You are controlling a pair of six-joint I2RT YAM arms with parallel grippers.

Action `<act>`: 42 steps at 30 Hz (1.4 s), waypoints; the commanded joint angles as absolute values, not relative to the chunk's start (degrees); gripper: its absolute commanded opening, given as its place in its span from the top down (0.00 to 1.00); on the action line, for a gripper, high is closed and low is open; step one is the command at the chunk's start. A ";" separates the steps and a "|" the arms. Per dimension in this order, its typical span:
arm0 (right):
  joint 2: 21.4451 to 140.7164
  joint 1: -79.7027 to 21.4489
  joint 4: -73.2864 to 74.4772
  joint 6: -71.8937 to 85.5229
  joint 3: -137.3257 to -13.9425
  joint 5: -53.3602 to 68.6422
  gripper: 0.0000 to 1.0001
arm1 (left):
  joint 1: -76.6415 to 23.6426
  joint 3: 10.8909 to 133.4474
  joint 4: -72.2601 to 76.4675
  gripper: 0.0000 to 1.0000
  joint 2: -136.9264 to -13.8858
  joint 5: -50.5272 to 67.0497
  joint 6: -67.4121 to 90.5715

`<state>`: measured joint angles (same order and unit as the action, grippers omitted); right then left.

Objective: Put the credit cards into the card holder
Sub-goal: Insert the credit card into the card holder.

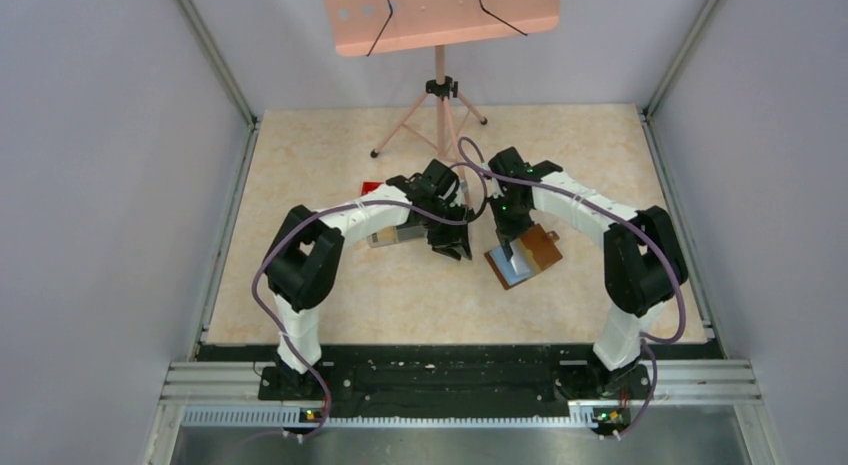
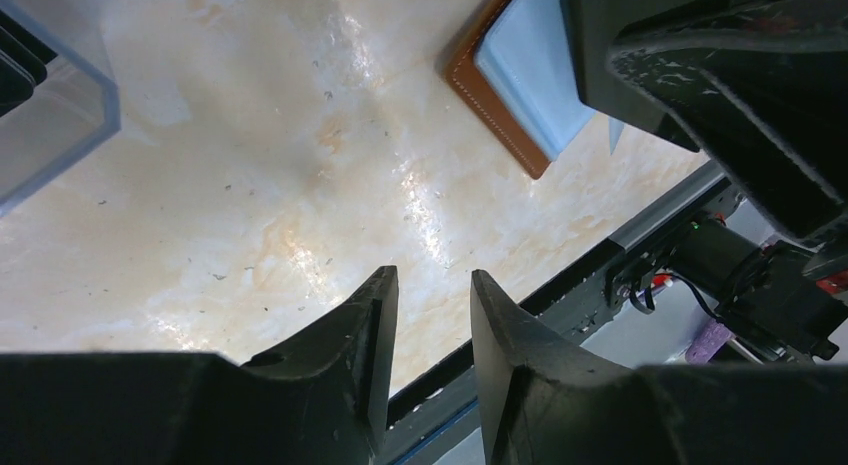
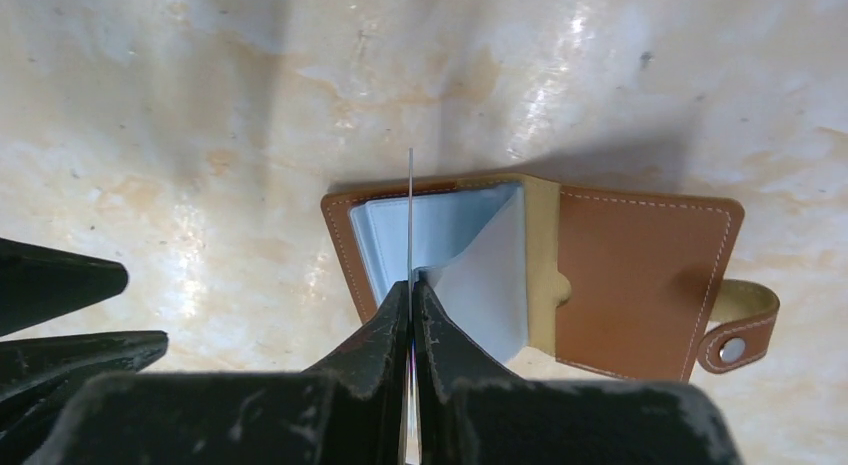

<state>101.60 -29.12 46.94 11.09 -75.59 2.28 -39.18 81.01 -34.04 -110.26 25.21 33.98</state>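
Observation:
The brown leather card holder (image 3: pixel 640 275) lies open on the table, its pale blue-grey inner sleeves (image 3: pixel 470 255) showing; it also shows in the top view (image 1: pixel 527 253) and the left wrist view (image 2: pixel 495 110). My right gripper (image 3: pixel 411 281) is shut on a credit card (image 3: pixel 410 210), seen edge-on as a thin line standing over the open sleeves. My left gripper (image 2: pixel 433 273) is open and empty, hovering over bare table just left of the holder (image 1: pixel 450 247). Other cards lie in the clear box (image 2: pixel 40 105), mostly hidden.
A clear plastic box (image 1: pixel 395 233) sits under the left arm, a small red tray (image 1: pixel 372 188) behind it. A pink music stand (image 1: pixel 440 105) stands at the back. The black rail (image 2: pixel 640 245) marks the near table edge.

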 commanded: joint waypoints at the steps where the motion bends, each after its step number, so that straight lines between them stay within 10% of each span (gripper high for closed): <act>1: 100.43 -29.49 50.49 9.25 -79.50 -4.30 1.00 | -39.42 83.79 -34.90 0.62 -111.39 25.56 32.08; 20: 101.46 -20.58 49.72 8.19 -75.11 -9.97 1.00 | -42.05 91.85 -36.59 0.62 -118.86 27.72 30.02; 42: 101.35 -19.29 41.66 11.22 -65.12 26.51 1.00 | -42.19 93.70 -38.95 0.62 -121.92 25.05 28.86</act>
